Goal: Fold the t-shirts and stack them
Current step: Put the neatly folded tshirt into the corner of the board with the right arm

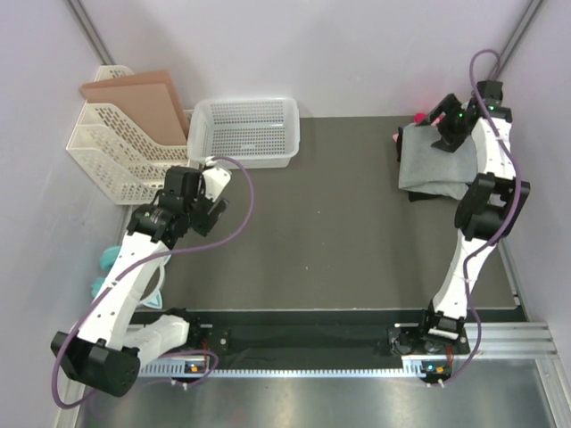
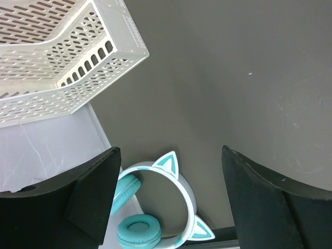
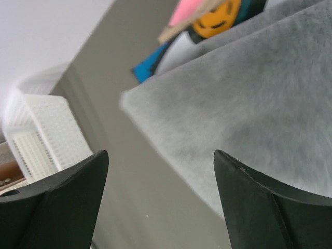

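grey t-shirt (image 1: 426, 169) just under wide-open, empty right jaws; left jaws equally wide, empty

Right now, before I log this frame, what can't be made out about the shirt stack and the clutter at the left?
1. Lower shirts: from overhead, the grey t-shirt and right gripper cover them. The right wrist view shows only blurred coloured corners, so they can't be counted.
2. Cat-ear headphones: cropped by the bottom edge of the left wrist view. From overhead, the left arm hides part of them.
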Motion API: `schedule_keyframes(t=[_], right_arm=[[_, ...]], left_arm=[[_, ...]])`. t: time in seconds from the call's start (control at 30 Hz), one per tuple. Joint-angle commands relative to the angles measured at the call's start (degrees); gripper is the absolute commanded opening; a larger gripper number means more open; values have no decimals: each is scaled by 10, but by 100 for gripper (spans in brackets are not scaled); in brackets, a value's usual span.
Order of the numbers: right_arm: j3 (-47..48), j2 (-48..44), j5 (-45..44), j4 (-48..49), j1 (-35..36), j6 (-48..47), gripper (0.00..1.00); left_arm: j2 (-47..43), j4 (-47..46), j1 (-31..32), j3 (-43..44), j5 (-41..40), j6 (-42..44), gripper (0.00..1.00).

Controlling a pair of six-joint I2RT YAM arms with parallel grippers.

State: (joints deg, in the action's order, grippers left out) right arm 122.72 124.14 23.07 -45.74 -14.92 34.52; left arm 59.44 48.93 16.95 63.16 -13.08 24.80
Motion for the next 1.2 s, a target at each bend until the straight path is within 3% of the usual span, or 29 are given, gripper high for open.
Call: schedule_keyframes(t=[0.0,0.27,0.5,0.63,0.8,0.93,1.17], right_arm=[[24,56,3,28,-14,-16,82],[55,151,25,79,-31,-23,81],[54,92,91,113,-15,-31,85],[36,-24,93,108,9,-39,90],[-22,-170,44,110,108,-110,100],[-154,-323,-2,142,238,-168,100],[-339,-485,-91,156,359,-197,100]], left_arm=[[15,-45,-3,15,7,-12,84],[51,-60,-18,0,17,-5,86],[51,-60,-31,-7,34,-12,86],[31,-51,-33,2,52,-22,89],[2,-31,-33,19,76,-39,98],[-13,-20,-33,21,90,-60,99],[-50,-40,-34,-12,94,-97,99]])
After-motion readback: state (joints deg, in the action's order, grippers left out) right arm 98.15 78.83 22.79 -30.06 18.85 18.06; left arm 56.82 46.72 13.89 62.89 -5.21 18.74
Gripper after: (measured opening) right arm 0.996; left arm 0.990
